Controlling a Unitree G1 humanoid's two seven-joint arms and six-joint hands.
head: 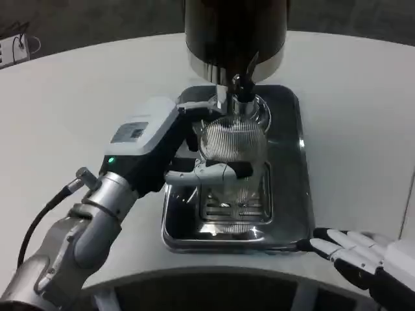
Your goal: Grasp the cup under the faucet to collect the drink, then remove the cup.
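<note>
The left hand (pixel 194 162) grips the ribbed glass cup (pixel 232 141) under the faucet (pixel 238 83) to catch the drink; the right hand (pixel 363 256) is held open above the table (pixel 363 129).

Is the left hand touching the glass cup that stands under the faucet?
Touching. In the head view the left hand wraps the ribbed cup: its fingers lie across the cup's lower front with no gap.

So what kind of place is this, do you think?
Likely a drink-dispensing station set up on a test bench: a dark dispenser with a faucet stands over a metal drip tray on a white table, and the left hand holds a ribbed clear cup beneath it.
</note>
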